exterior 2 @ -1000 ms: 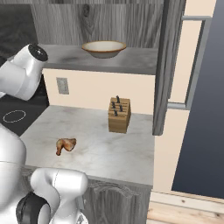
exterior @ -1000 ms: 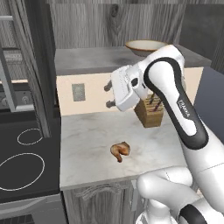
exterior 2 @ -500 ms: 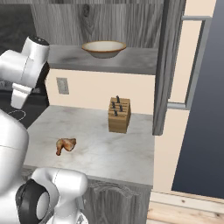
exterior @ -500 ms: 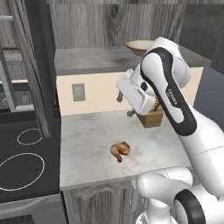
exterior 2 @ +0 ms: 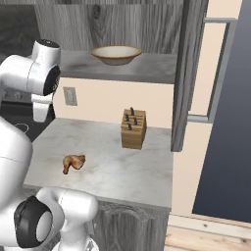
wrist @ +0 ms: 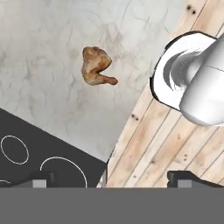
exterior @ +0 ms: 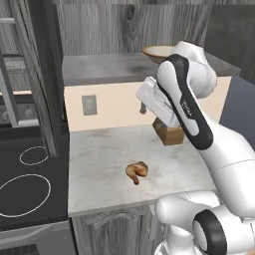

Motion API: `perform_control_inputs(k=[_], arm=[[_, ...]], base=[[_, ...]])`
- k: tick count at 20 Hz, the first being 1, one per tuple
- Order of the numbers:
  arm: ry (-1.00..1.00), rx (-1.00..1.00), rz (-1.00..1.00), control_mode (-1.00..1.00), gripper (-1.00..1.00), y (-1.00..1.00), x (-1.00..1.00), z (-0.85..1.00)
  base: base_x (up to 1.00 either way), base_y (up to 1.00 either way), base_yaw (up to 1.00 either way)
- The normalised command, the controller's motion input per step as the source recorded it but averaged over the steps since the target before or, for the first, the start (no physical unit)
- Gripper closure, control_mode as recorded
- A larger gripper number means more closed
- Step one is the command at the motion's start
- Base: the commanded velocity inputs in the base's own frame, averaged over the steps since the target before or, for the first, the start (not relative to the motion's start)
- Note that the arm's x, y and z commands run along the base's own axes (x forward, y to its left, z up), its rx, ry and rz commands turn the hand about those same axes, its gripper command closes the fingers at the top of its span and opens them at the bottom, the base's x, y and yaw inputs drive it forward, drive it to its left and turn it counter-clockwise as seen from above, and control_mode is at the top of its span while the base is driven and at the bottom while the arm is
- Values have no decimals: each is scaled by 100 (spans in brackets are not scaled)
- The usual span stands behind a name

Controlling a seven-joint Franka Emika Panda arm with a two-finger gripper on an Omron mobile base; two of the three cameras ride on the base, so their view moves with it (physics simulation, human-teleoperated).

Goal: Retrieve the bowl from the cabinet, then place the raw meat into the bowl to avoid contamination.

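Simulated kitchen, pale marble counter (exterior: 104, 159) beside a black cooktop (exterior: 27, 184), grey wood-grain cabinet (exterior 2: 147, 29) open above.

On the grey shelf inside: the bowl (exterior 2: 116, 54), beige with a darker rim, upright, mouth up, untouched. Seen also past the arm's upper joint in the left base view (exterior: 155, 52).

On the counter, near its front edge and well apart from the wooden knife block (exterior 2: 134, 128): the raw meat (exterior: 137, 172), golden-brown, lying flat. In the hand view (wrist: 97, 66), bent like an elbow, thick lumpy end toward the top of the picture, thin bone end trailing toward lower right; in the left base view, long axis roughly along the counter's front edge, bone end dipping toward the camera.

Gripper (wrist: 109, 178) raised high over the counter and pointed down, dark fingertips (wrist: 40, 178) spread as wide as they go at the bottom corners of the hand view, nothing between them, nothing touched.

Since a second ago: hand shifted a little above the counter, wrist turned; bowl, meat and block unmoved.
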Motion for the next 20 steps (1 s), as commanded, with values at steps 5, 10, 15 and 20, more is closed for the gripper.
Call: perform_control_inputs(k=[5, 10, 15, 20], arm=[[-41, -2, 8, -100, -100, -45, 0, 8], [-42, -5, 6, -100, -100, -39, -2, 22], [-39, 0, 0, -100, -100, -57, 1, 39], [-37, 9, 0, -100, -100, -46, -13, 59]], base=[[0, 0, 0], [0, 0, 0], [0, 0, 0], [0, 0, 0]])
